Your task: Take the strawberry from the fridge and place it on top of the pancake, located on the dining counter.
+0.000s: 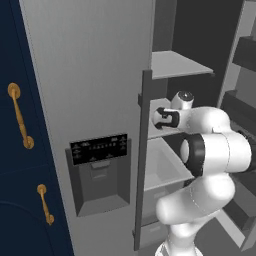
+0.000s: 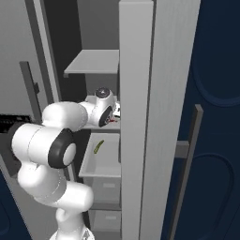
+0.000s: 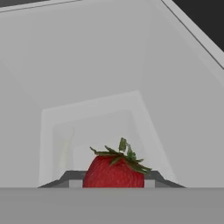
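The strawberry (image 3: 114, 171) is sitting between the gripper (image 3: 113, 177)'s closing fingertips inside the fridge (image 1: 90, 75), apparently being grasped; carrying it to the pancake is remaining.

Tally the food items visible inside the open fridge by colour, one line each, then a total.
Red: 1, the strawberry, sitting between the pincer fingertips
Green: 1, a small elongated green item in a lower fridge drawer; too small to identify
Total: 2

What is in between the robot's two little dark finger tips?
A small red strawberry with green leaves sits between the dark finger tips of the gripper, in the hand view.
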Available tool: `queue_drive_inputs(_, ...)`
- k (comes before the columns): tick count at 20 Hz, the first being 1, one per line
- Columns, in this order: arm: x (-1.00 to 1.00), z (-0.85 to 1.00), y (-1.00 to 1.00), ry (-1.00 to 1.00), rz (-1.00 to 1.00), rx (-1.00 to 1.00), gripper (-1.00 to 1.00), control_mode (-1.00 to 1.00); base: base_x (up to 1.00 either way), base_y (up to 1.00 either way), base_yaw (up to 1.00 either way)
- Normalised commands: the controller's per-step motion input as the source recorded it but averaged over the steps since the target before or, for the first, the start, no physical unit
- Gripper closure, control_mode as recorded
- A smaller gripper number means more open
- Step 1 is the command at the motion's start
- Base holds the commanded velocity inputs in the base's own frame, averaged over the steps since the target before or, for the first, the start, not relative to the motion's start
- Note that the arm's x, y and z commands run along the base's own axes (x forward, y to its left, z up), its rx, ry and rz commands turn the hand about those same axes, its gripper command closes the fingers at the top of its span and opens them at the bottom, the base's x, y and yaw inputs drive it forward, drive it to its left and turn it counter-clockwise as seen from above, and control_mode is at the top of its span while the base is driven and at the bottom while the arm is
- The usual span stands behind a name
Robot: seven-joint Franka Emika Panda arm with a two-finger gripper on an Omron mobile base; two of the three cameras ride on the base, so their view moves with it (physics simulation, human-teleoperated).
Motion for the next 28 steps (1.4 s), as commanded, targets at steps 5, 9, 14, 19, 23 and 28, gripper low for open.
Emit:
queue_drive_inputs(5,-0.88,0.36,0.0,-0.09,0.14,0.0,1.0,-1.0,0.0,0.0,0.0)
queue_drive_inputs(9,-0.68,0.75,0.03,0.0,0.06,0.0,1.0,-1.0,0.0,0.0,0.0)
queue_drive_inputs(14,-0.7,0.55,0.05,0.01,0.0,-0.01,1.0,-1.0,0.0,0.0,0.0)
queue_drive_inputs(19,-0.88,0.16,0.0,0.0,0.01,0.0,1.0,-1.0,0.0,0.0,0.0)
queue_drive_inputs(23,-1.0,0.24,0.05,0.0,0.04,-0.06,1.0,-1.0,0.0,0.0,0.0)
queue_drive_inputs(28,-0.95,0.39,0.04,0.1,0.04,-0.11,1.0,-1.0,0.0,0.0,0.0)
